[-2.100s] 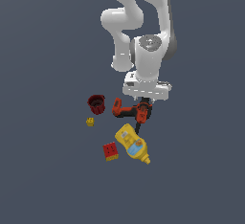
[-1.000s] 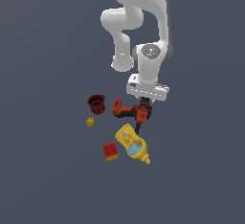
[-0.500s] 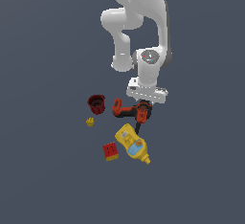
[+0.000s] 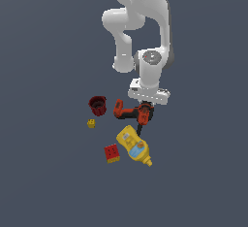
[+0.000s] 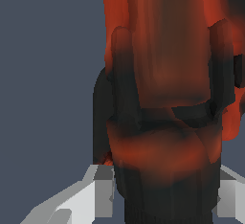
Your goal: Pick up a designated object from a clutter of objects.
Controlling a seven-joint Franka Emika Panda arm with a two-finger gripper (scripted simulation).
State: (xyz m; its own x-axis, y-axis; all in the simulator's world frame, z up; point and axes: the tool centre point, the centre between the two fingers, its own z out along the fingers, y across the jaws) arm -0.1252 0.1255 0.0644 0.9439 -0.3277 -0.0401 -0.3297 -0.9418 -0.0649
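Note:
The red-orange and black power drill (image 4: 127,112) lies on the floor in the middle of the clutter. My gripper (image 4: 145,112) is down over its right end in the exterior view. In the wrist view the drill (image 5: 162,74) fills the frame. Its dark body sits between my two grey fingers (image 5: 103,194), which rest flush against both sides, so my gripper (image 5: 167,199) is shut on it. The drill still rests at floor level.
A dark red cup (image 4: 98,105) stands on the exterior view's left of the drill, with a tiny yellow block (image 4: 91,123) below it. A yellow mustard bottle (image 4: 134,146) and a red block (image 4: 112,153) lie nearer the camera. A thin black piece (image 4: 139,130) pokes out under the drill.
The arm came down onto the drill over the earlier frames and has stopped in the last half second. None of the objects has shifted.

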